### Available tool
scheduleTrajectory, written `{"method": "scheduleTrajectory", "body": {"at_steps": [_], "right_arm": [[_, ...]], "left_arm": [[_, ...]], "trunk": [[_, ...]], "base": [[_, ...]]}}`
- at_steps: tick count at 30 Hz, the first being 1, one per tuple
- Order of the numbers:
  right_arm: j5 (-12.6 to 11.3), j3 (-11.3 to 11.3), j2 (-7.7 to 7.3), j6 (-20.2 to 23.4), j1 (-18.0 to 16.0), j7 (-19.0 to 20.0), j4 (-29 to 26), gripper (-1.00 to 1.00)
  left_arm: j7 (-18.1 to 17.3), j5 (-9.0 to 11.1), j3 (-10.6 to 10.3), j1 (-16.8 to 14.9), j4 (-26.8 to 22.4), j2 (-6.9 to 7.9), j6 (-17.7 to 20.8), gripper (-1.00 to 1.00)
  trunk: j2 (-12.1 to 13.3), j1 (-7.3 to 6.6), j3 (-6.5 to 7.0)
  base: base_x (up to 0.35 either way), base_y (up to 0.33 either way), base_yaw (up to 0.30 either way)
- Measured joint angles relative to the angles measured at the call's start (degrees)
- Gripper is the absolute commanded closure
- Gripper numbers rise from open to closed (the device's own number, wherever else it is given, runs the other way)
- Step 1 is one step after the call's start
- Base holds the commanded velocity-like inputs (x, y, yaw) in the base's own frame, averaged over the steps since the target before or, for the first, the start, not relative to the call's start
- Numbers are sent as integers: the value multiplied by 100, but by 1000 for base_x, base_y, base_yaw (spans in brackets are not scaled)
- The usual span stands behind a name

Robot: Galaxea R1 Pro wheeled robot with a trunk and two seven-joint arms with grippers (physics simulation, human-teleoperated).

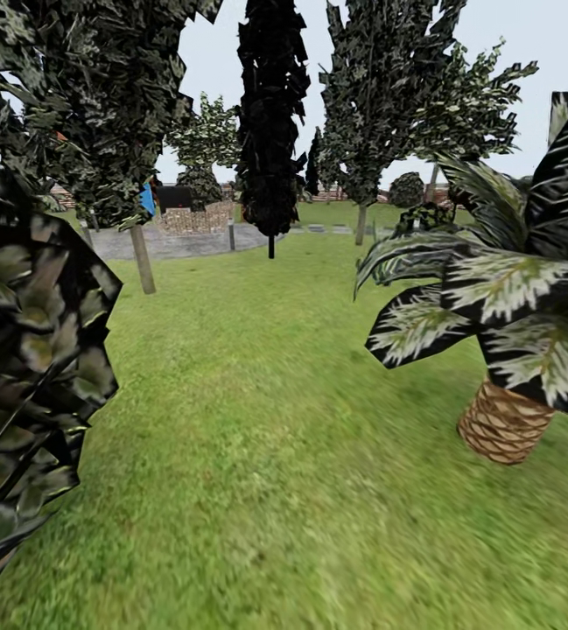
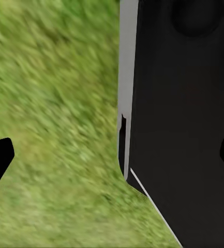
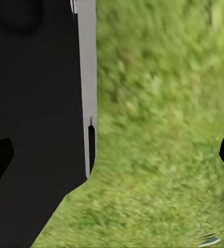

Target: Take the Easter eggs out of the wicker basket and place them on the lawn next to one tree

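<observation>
- The lawn [image 1: 257, 455] is stretching ahead in the head view, mottled green and smeared with motion blur, so I judge the robot is travelling across it; the task appears to be at a travel stage, with the lifting of the eggs and the placing by a tree not something these pictures can settle.
- A tree [image 1: 142, 258] with a straight grey-brown trunk is standing on the lawn's far left part, a candidate spot for the eggs; another like it [image 1: 361, 223] is standing at the far edge.
- An all-black tree [image 1: 271, 131] is rising between those two, beside the grey paved patio [image 1: 187, 241].
- A short palm [image 1: 504, 424] with a scaly trunk is sitting on the lawn's right side, and dark foliage [image 1: 30, 367] is crowding the left.
- The left gripper [image 2: 114, 160] is pointing down at grass beside the robot's dark body [image 2: 184, 129], fingertips spread wide with nothing between them.
- The right gripper [image 3: 114, 160] is mirroring that pose, likewise spread and holding nothing.
</observation>
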Motion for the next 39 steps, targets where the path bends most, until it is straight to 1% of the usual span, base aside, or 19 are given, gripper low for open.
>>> {"method": "scheduleTrajectory", "body": {"at_steps": [9,14,29,33,39], "right_arm": [[-40,-11,1,6,0,0,0,-100],[2,7,0,0,0,0,0,-100],[-23,0,0,6,0,0,0,-100],[2,8,0,6,0,0,0,-100],[-14,2,0,2,0,0,0,-100]], "left_arm": [[0,0,-2,0,0,-1,0,-100],[0,0,-2,0,0,-6,0,-100],[0,0,-2,0,3,-9,0,-100],[0,0,-2,0,3,-9,0,-100],[0,0,-2,0,3,-8,0,-100]], "trunk": [[0,0,0],[0,0,0],[0,0,0],[0,0,0],[0,0,0]], "base": [[333,0,229],[333,0,23],[333,0,26],[333,0,9],[333,0,180]]}}
